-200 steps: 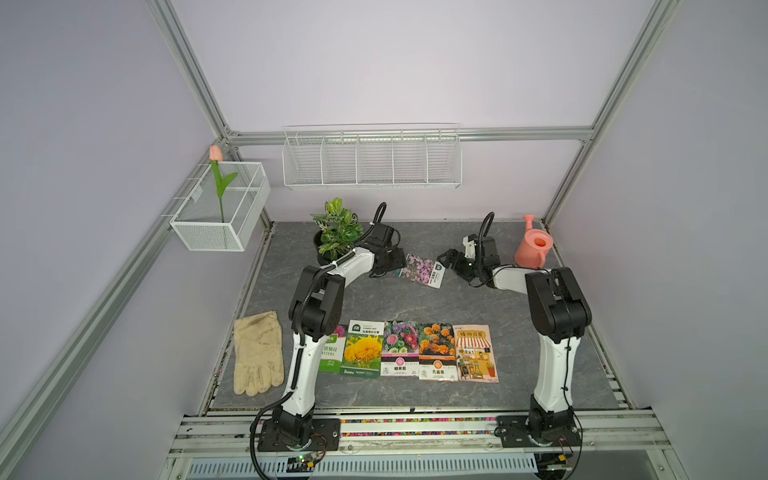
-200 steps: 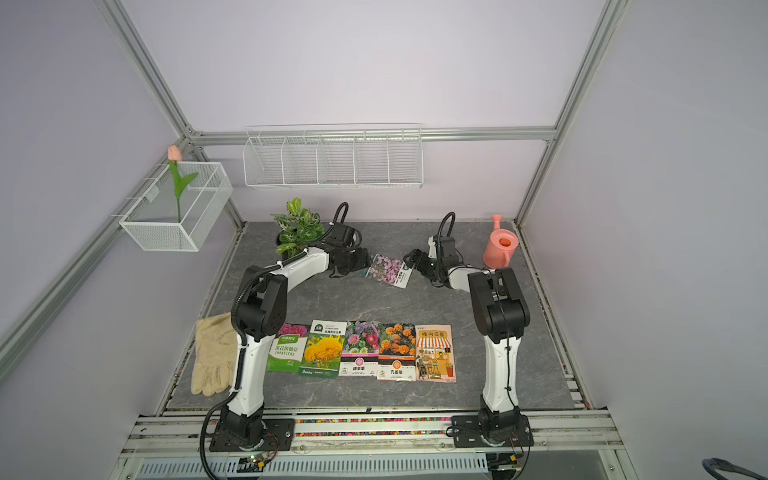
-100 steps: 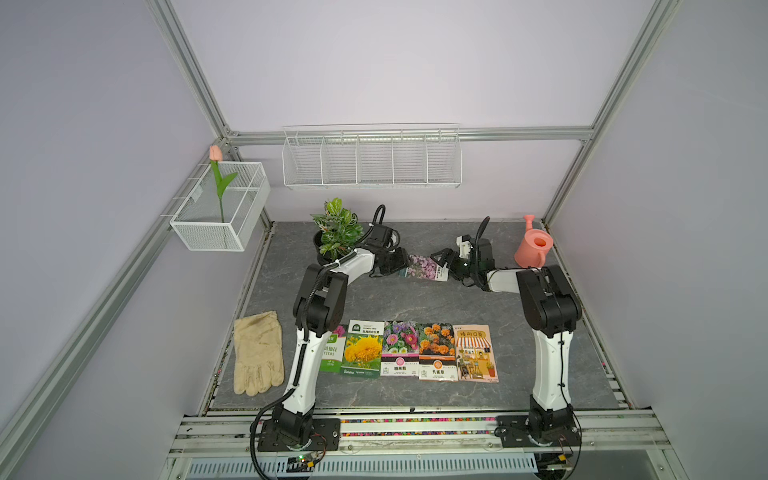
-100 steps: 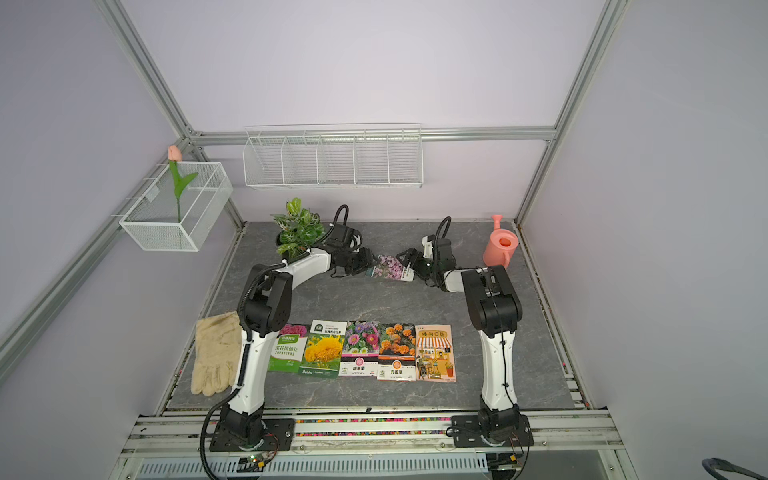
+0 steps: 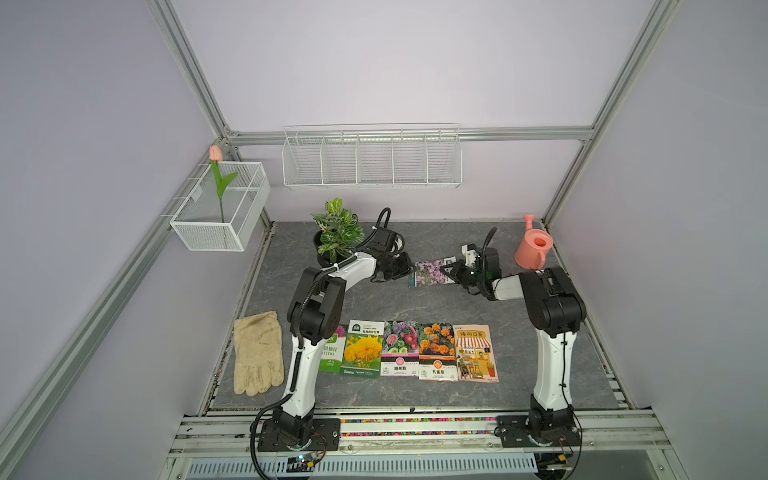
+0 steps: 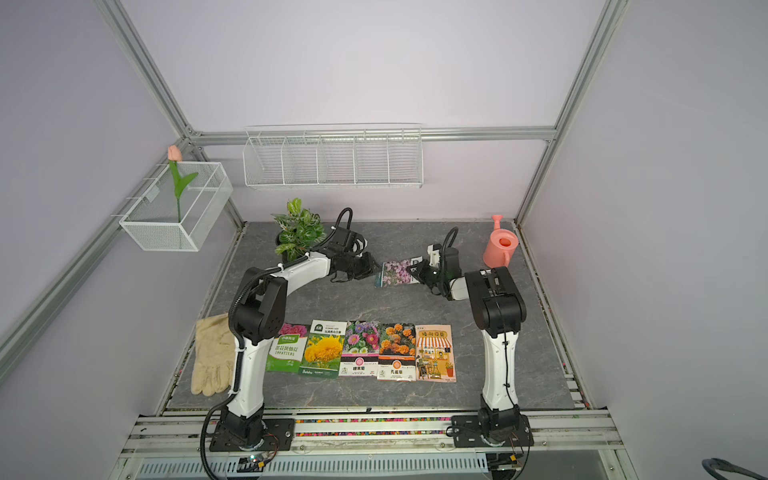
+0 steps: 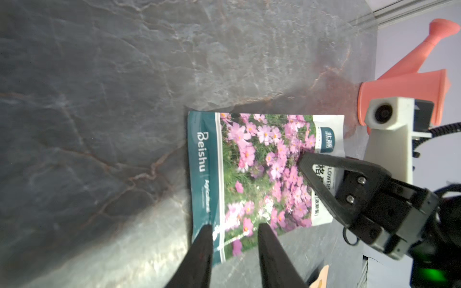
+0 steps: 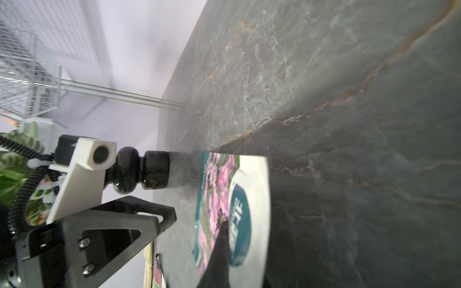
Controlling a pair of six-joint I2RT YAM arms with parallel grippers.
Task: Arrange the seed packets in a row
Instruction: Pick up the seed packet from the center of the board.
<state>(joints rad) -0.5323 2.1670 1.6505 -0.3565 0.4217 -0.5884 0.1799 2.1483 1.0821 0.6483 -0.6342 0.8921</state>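
One packet (image 7: 254, 162), two claws: right claw (image 7: 303, 159) pinches its end, left claw (image 7: 235, 227) half-spread; opposing pulls might tear it.

Green packet (image 5: 334, 353) partly behind left arm (image 5: 303, 365)

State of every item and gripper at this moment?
right gripper: shut on pink-flower packet
left gripper: open over that packet's teal end
pink-flower packet: face up, white end pinched
row packets: five, face up, side by side
glove: lying flat
watering can: upright
plant: upright
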